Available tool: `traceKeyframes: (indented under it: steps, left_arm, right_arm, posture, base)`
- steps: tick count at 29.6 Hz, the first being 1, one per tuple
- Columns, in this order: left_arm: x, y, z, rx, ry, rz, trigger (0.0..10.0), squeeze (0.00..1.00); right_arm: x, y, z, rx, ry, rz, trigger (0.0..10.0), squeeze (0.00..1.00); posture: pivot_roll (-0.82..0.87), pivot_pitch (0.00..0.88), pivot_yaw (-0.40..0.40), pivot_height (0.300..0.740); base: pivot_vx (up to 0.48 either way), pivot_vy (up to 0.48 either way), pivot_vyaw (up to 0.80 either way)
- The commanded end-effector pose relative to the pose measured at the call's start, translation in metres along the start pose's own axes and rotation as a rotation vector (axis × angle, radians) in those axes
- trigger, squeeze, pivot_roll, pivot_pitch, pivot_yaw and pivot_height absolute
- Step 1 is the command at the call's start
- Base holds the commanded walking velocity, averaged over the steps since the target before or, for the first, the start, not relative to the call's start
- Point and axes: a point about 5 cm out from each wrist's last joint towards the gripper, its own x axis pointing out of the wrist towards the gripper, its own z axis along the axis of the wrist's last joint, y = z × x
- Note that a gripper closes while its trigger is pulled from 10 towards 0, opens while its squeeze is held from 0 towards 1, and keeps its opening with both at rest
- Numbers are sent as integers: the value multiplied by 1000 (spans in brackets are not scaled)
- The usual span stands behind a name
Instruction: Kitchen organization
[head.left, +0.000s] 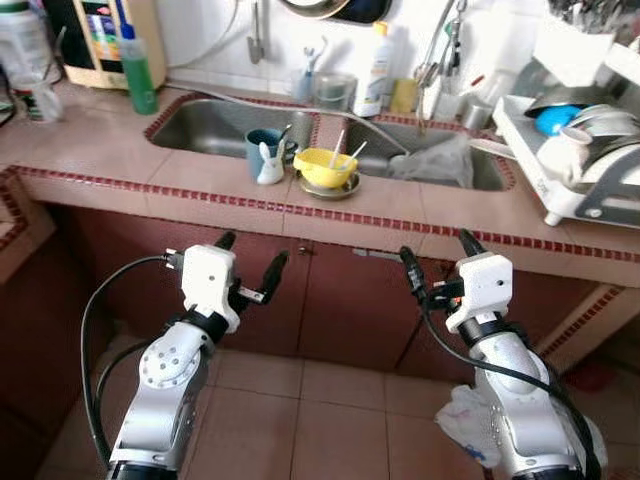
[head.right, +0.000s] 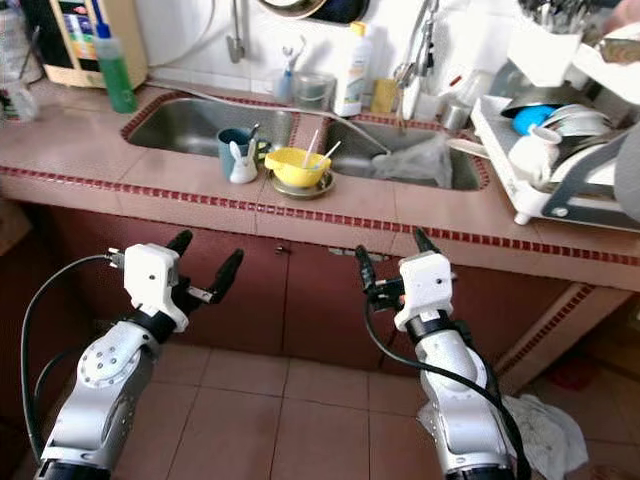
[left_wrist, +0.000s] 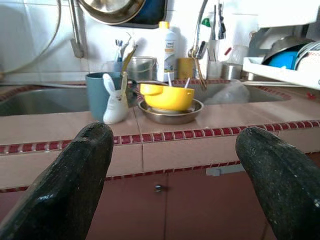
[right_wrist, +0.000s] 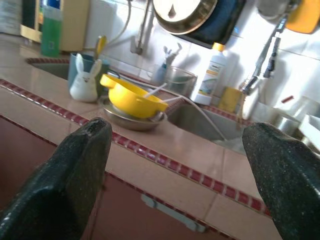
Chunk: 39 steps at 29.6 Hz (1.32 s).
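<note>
A yellow bowl (head.left: 325, 166) with utensils in it rests on a metal dish (head.left: 330, 187) on the tiled counter (head.left: 200, 185), at the front of the double sink (head.left: 210, 125). A blue mug (head.left: 262, 148) and a white rabbit figure (head.left: 270, 165) stand just left of it. Both arms are raised in front of the cabinet doors, above counter height, short of the counter edge. My left gripper (head.left: 250, 260) is open and empty. My right gripper (head.left: 438, 256) is open and empty too. The bowl (left_wrist: 167, 96) lies ahead between the left fingers, and the bowl (right_wrist: 131, 99) is ahead of the right fingers.
A white dish rack (head.left: 575, 150) with plates sits on the counter at the right. A green bottle (head.left: 140, 75) stands at the back left, a white bottle (head.left: 372, 70) and the tap (head.left: 440, 50) behind the sink. A crumpled cloth (head.right: 545, 430) lies on the floor tiles.
</note>
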Motion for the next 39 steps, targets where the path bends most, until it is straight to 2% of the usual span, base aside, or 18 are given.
traceKeyframes:
  steps: [1, 29, 39]
  left_arm:
    - [1, 0, 5, 5, -13, -19, 10000, 0]
    - [6, 0, 8, 27, -25, -44, 10000, 0]
    - [9, 1, 6, 24, -13, -17, 10000, 0]
  right_arm:
    - [3, -1, 5, -7, -23, 2, 10000, 0]
    - [4, 0, 5, -14, -25, 6, 10000, 0]
    - [4, -1, 6, -22, -26, 9, 10000, 0]
  posture:
    - [94, 0, -64, 740]
    - [90, 0, -61, 740]
    - [86, 0, -61, 740]
  base:
    - [0, 0, 0]
    - [455, 0, 0]
    - [67, 0, 0]
